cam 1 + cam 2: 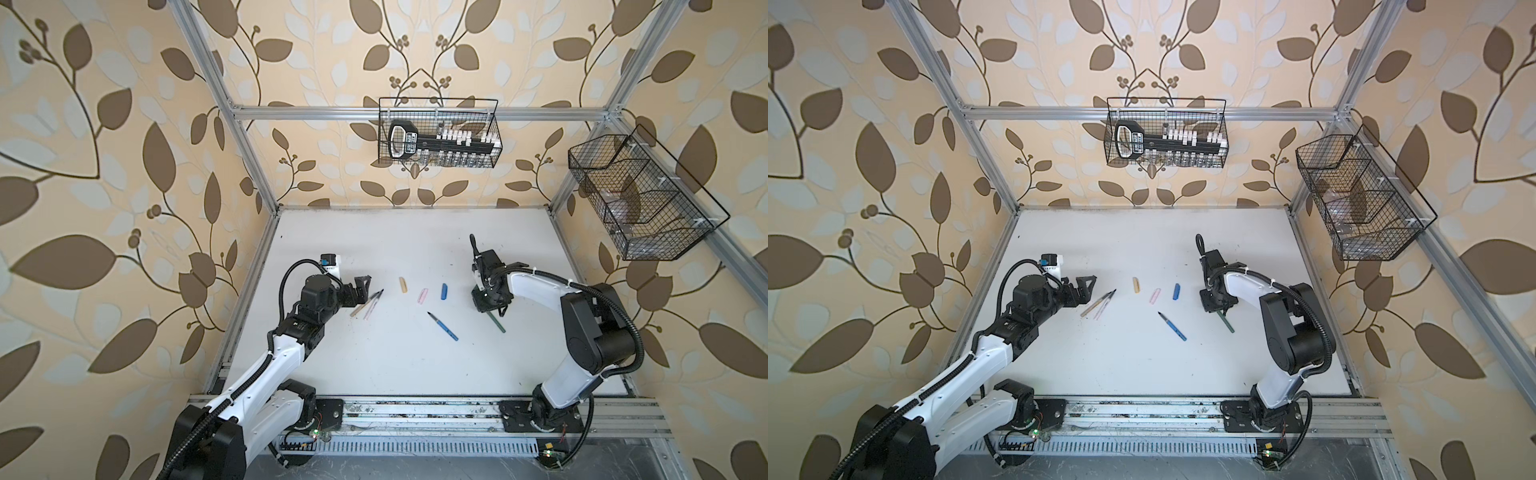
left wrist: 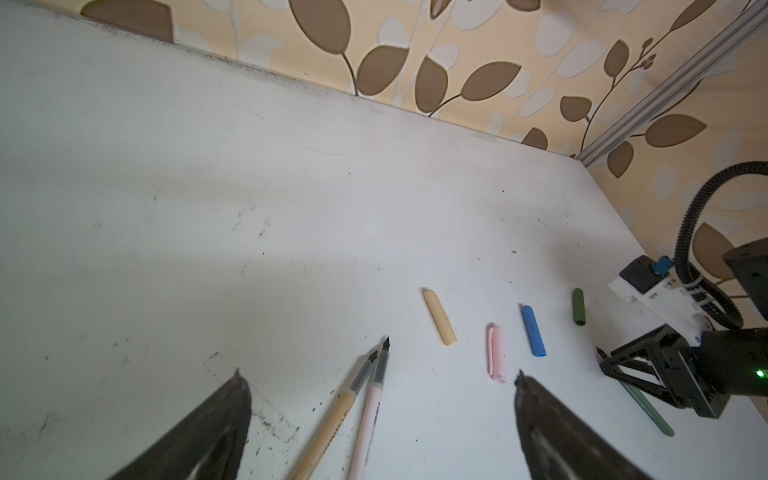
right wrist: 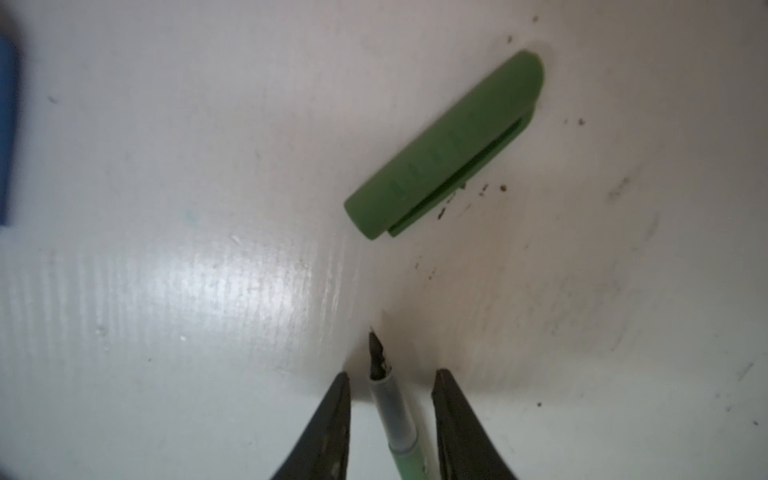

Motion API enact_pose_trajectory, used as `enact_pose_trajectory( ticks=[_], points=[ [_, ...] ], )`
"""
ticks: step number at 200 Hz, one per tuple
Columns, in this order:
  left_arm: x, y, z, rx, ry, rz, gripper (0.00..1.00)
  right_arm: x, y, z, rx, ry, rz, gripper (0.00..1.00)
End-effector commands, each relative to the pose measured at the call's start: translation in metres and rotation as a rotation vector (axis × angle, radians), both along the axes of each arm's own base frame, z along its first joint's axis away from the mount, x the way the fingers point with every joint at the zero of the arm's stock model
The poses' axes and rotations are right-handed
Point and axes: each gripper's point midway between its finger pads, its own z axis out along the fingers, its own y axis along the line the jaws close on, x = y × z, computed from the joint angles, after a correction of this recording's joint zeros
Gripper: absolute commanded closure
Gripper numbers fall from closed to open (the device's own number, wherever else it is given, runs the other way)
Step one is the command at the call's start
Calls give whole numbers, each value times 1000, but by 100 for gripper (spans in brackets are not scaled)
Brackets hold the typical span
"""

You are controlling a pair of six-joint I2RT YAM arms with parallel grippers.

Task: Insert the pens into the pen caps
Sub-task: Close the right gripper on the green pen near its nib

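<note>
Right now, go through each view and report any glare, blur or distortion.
Right wrist view: glare patch on the white table; short blue plastic cap smeared at the edge; short green plastic cap fairly sharp. Left wrist view: fingers of the left gripper blurred in the foreground. Both top views: wide-angle perspective splays the aluminium frame posts; lighting even.

Nothing here is reading clearly to me. A pale label is showing on the handle of the black key-shaped tool (image 1: 432,144) in the wire basket (image 1: 436,99) on the back wall, but its letters are blurring into specks. Dark print is running along the pink pen (image 2: 368,428), too small to make out. Raised marks are showing on the green cap (image 3: 444,145) and small stickers on the white box (image 2: 656,295) at the right arm's wrist, all illegible.
</note>
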Motion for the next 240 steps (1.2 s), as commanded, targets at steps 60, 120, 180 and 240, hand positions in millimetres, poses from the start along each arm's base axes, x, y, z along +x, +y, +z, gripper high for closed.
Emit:
enact_pose_trajectory(
  ticks=[60, 120, 180, 240],
  points=[
    [-2, -7, 11, -26, -47, -36, 1, -7, 1, -9, 15, 57, 1, 85],
    [-2, -9, 10, -22, -38, -46, 1, -5, -9, -3, 102, 18, -96, 87],
    [-1, -11, 8, -25, -29, -59, 1, -9, -15, 9, 133, -5, -122, 67],
    [-1, -14, 7, -29, -21, -73, 1, -20, -17, 2, 83, 40, -117, 66]
  ],
)
